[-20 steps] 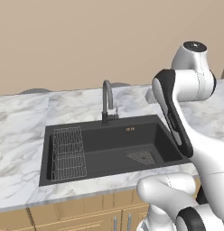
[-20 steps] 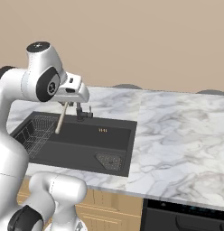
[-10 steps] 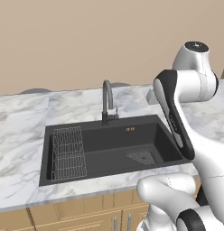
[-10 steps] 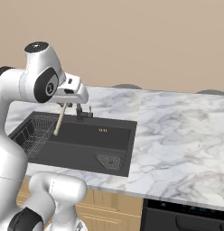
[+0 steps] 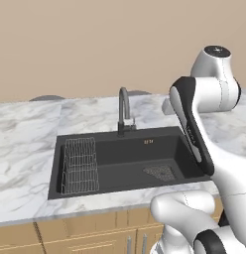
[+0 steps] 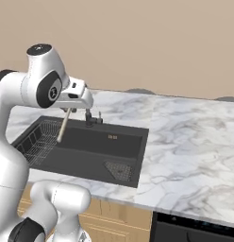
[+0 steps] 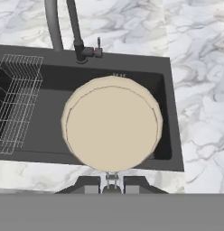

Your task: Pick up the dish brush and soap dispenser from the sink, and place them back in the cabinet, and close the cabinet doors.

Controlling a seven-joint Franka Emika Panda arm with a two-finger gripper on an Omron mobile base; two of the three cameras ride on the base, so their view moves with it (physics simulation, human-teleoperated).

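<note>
In the left base view the sink (image 5: 130,161) sits in the marble worktop (image 5: 26,134), wire rack (image 5: 79,164) at its left end, faucet (image 5: 124,111) behind. In the right base view the jaws (image 6: 68,110) pinch the dish brush (image 6: 63,126), hanging above the sink. In the hand view its cream head hides the basin middle.

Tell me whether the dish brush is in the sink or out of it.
Out. The gripper is shut on the dish brush, which hangs handle-down above the sink.
</note>
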